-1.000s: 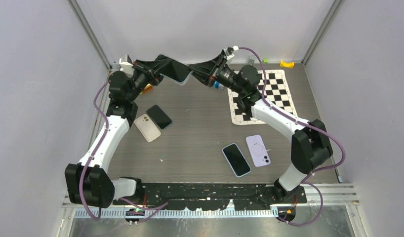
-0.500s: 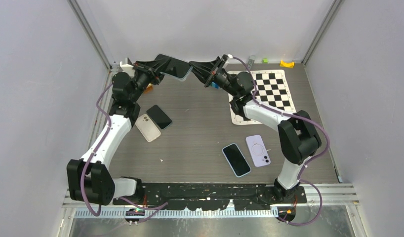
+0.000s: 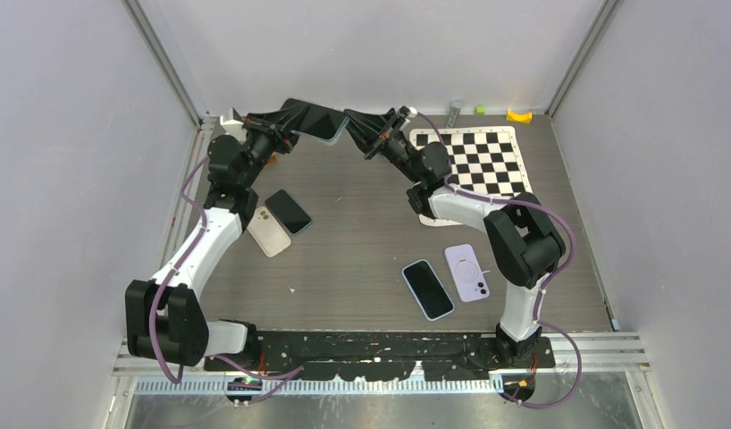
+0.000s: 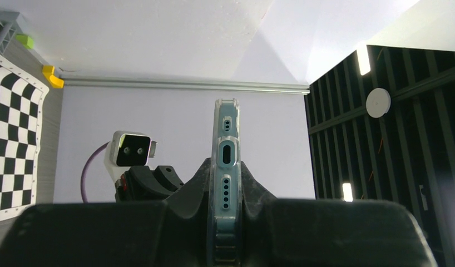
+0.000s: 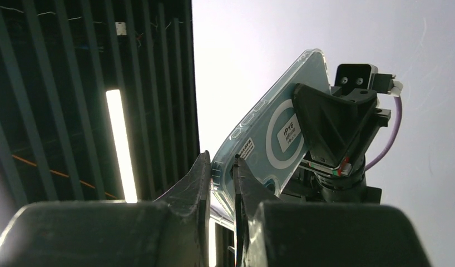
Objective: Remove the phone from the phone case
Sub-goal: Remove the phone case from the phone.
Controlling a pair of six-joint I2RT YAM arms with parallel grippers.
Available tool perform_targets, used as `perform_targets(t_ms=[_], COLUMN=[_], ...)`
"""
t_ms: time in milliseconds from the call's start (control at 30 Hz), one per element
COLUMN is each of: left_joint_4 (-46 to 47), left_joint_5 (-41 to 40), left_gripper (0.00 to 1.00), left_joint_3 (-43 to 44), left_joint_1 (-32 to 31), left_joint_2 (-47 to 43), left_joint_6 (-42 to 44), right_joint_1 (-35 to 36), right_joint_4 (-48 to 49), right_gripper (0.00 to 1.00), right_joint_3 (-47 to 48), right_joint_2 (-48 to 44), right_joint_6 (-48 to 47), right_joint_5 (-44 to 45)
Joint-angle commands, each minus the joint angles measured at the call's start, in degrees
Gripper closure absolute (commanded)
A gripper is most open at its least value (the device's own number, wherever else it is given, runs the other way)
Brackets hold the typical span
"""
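Observation:
A teal phone (image 3: 315, 121) in a clear phone case is held in the air at the back of the table, between the two arms. My left gripper (image 3: 292, 120) is shut on it. In the left wrist view the phone's bottom edge (image 4: 226, 146), with its port and speaker holes, stands upright between the fingers (image 4: 258, 183). My right gripper (image 3: 350, 122) meets it from the right. In the right wrist view the case back (image 5: 270, 133) shows a white ring and a label. The right gripper (image 5: 222, 173) is shut on the case's lower corner.
On the table lie a cream phone case (image 3: 267, 231) and a black phone (image 3: 288, 211) at the left. A blue-edged phone (image 3: 427, 289) and a lilac case (image 3: 466, 272) lie front right. A checkerboard mat (image 3: 476, 170) and a yellow piece (image 3: 519, 115) sit at the back right.
The right arm's elbow has swung inward and its gripper has closed on the case's corner. The left gripper's fingers and the phone have stayed almost in place, and the right gripper has turned.

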Motion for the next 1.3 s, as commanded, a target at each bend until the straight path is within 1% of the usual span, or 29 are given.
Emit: perform_targets(t_ms=[0,133,267,500,600,733,800,833,867,900,933,967,1000,1033,1067,1100,1133,1167,1200,1233,1267], left_joint_4=[19.0,20.6,22.7,30.1,30.5,29.8,28.9,28.1,27.2,26.4,25.5,24.6,23.6,22.5,21.4,20.7,20.0,20.2,20.2,20.1,20.0], left_joint_5=[-0.4,-0.9,-1.3,-1.7,-1.1,-1.4,-1.7,-1.7,-1.9,-2.0,-2.1,-2.1,-2.0,-1.9,-1.8,-1.9,-2.2,-2.4,-2.4,-2.4,-2.4], left_gripper=[1.00,1.00,1.00,1.00,1.00,1.00,1.00,1.00,1.00,1.00,1.00,1.00,1.00,1.00,1.00,1.00,1.00,1.00,1.00,1.00,1.00], left_joint_3=[2.4,2.6,3.1,5.0,5.7,4.7,3.8,3.3,2.8,2.1,1.6,1.2,0.9,0.4,-0.1,-0.8,-1.5,-2.3,-3.1,-4.0,-5.0], left_joint_1=[-2.7,-3.1,-3.4,-3.7,-3.7,-3.8,-3.8,-3.8,-3.8,-3.7,-3.7,-3.7,-3.7,-3.7,-3.7,-3.6,-3.6,-3.2,-2.6,-1.9,-1.0], left_joint_2=[-2.3,-2.0,-1.9,-0.1,0.4,0.2,-0.1,-0.3,-0.7,-1.0,-1.5,-1.7,-2.0,-2.2,-2.5,-2.8,-3.0,-3.3,-3.4,-3.8,-4.1], left_joint_6=[-10.4,-10.5,-10.7,-11.4,-11.4,-11.4,-11.5,-11.5,-11.5,-11.5,-11.5,-11.5,-11.3,-11.1,-10.8,-10.5,-10.3,-10.1,-10.1,-10.1,-10.1], right_joint_1=[3.6,4.2,4.8,5.5,5.4,4.5,2.9,2.4,1.5,1.1,0.2,-0.2,-0.9,-1.3,-1.9,-2.3,-3.1,-4.0,-4.5,-5.4,-5.8], right_joint_4=[-1.3,-1.0,-3.9,-5.6,-5.3,-6.8,-9.4,-12.5,-14.2,-18.2,-23.3,-26.1,-32.2,-34.7,-37.1,-36.7,-32.9,-30.1,-23.7,-20.7,-15.4], right_gripper=[0.99,0.99,0.99,0.99,0.99,0.99,0.99,0.99,0.99,0.98,0.95,0.91,0.81,0.74,0.60,0.54,0.43,0.39,0.32,0.29,0.26], right_joint_3=[-0.8,0.3,1.1,-0.2,-0.3,1.5,2.2,2.4,2.7,3.0,3.3,4.0,4.2,4.3,4.1,3.2,2.6,1.6,1.3,0.8,0.7], right_joint_2=[3.4,4.0,3.9,5.1,5.6,5.2,4.0,3.4,2.2,1.5,0.0,-1.6,-2.4,-4.2,-5.1,-6.6,-7.3,-8.1,-8.5,-9.3,-9.7], right_joint_6=[18.1,20.5,20.9,22.9,22.6,17.3,12.1,7.8,5.7,0.5,-2.2,-8.5,-14.5,-16.7,-19.1,-19.1,-17.7,-16.2,-13.2,-12.0,-10.4], right_joint_5=[-1.5,-1.1,-2.1,-2.3,-2.2,-4.6,-6.7,-7.3,-8.7,-9.4,-10.6,-11.3,-12.1,-12.1,-11.9,-11.3,-11.0,-10.4,-10.1,-9.3,-8.9])
